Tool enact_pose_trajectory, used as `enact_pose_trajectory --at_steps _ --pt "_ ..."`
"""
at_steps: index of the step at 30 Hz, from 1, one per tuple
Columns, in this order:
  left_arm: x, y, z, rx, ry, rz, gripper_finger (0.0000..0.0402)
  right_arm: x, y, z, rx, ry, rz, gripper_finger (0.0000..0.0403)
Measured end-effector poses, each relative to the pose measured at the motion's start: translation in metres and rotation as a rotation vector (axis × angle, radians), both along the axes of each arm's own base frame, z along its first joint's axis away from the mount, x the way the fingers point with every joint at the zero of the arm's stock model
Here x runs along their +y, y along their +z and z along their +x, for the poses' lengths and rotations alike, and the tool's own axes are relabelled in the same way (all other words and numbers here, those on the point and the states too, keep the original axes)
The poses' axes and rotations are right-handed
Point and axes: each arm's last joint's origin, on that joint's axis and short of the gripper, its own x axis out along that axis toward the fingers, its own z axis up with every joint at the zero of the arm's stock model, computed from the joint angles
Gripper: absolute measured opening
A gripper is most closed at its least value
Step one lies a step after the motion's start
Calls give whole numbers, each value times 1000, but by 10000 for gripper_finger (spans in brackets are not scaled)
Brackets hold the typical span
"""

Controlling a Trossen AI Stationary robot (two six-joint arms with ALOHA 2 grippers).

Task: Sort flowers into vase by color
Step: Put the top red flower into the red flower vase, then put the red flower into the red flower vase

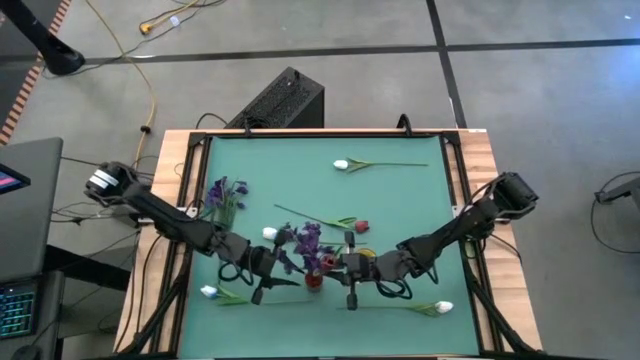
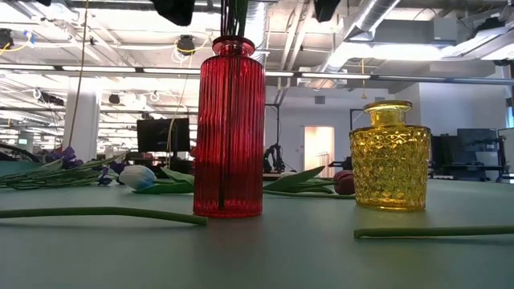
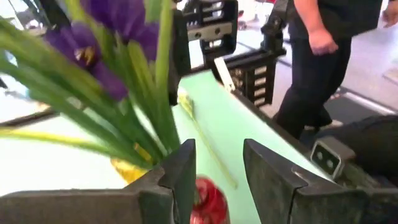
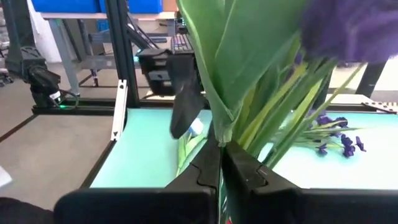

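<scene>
Green worktop (image 1: 400, 200) with wooden edges on a grey concrete floor (image 1: 540, 90). Open ceiling with ducts (image 2: 385, 16) and strip lights; dark monitors (image 2: 163, 134) beyond. A person (image 3: 323, 56) stands beside the frame.

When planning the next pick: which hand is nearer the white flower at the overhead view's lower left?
Left. Left hand is near the white flower; right hand, beyond the red vase.

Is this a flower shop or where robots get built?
Probably a robot lab or workshop, not a shop: exposed ceiling pipes, computer monitors behind the table, and cables across the floor.
</scene>
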Motion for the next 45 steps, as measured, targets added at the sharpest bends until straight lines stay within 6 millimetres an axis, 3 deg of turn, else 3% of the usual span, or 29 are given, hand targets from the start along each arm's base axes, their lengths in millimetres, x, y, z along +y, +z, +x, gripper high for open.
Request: enact_pose_trajectory --at_steps 15,20,30,35,45 --pt "11 5 -20 128 51 76 124 0 -7 -1 65 -7 44 50" --pt "11 3 -21 151 53 88 124 0 -7 -1 67 -7 44 92" --pt "15 -4 -25 223 106 156 124 1 -4 2 93 64 83 219" --pt "22 -7 -32 289 174 212 124 1 9 4 268 63 106 252" --pt "47 -9 -38 389 236 297 124 -7 36 -10 688 -24 142 255"
